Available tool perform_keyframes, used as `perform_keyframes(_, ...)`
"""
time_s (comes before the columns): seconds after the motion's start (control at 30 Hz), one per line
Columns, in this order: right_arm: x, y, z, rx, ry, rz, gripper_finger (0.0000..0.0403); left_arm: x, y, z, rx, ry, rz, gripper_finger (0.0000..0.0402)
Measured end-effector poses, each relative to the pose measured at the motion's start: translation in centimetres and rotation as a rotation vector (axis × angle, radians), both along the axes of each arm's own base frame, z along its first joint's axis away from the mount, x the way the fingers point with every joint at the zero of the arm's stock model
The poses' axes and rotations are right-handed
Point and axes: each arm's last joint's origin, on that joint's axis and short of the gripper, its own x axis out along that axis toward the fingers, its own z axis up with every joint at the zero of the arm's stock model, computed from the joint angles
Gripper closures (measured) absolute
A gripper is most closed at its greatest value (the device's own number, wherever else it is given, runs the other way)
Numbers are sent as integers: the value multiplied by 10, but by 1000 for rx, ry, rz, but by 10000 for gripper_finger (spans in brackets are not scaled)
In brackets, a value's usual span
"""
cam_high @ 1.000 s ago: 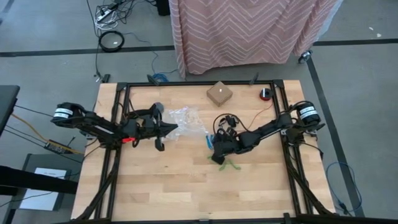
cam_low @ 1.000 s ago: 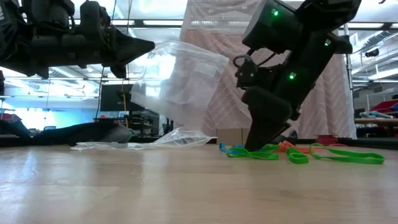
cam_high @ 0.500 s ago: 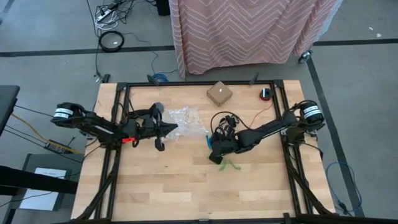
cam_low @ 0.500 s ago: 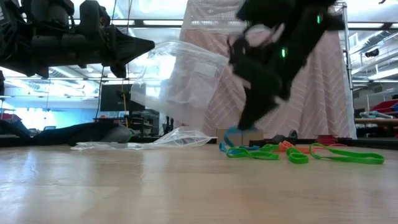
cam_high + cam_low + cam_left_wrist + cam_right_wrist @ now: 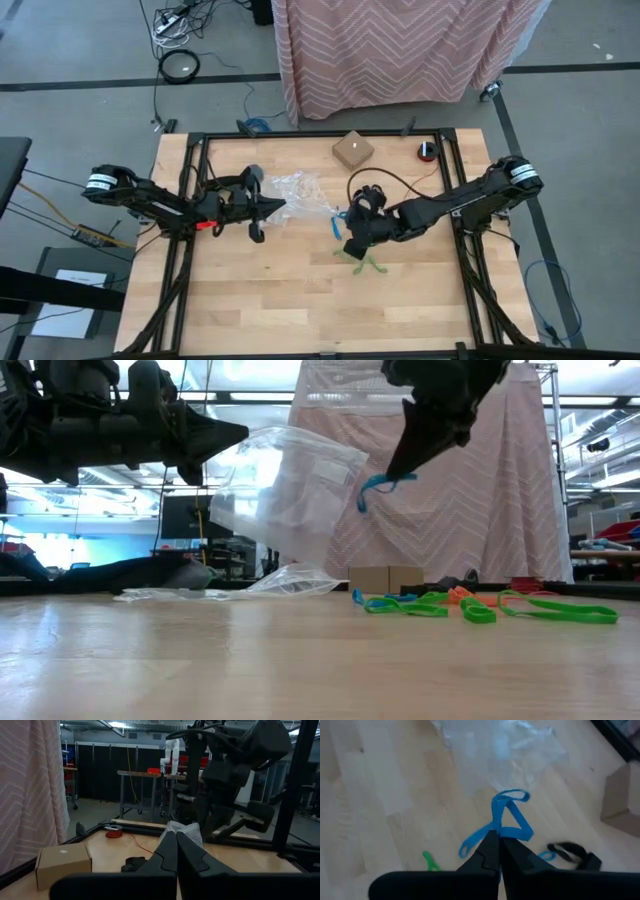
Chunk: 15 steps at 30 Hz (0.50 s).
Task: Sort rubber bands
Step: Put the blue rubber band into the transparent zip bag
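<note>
Wooden desk inside a black frame, striped curtain behind it. Right jaws closed on a blue rubber band, lifted clear of the desk, band dangling in mid-air near the clear bag. Left jaws closed on that bag's edge, holding it up, mouth probably facing the right arm; hard to confirm. Remaining rubber bands, green, blue and orange, lie on the desk below and beside the right arm. Second bag lies flat on the desk. Judgement: carry the band level to the bag mouth, push well inside before releasing, avoid nudging the bag
</note>
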Motion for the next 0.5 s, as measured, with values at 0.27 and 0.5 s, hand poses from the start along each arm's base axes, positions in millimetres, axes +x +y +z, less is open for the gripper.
perform_keyframes(0.27, -10, 18, -16, 104, 125, 66, 401, 0, 0, -2, 3, 19, -8, 401)
perform_keyframes(0.5, -12, 22, -17, 68, 134, 109, 360, 0, 0, -1, 2, 15, -9, 401)
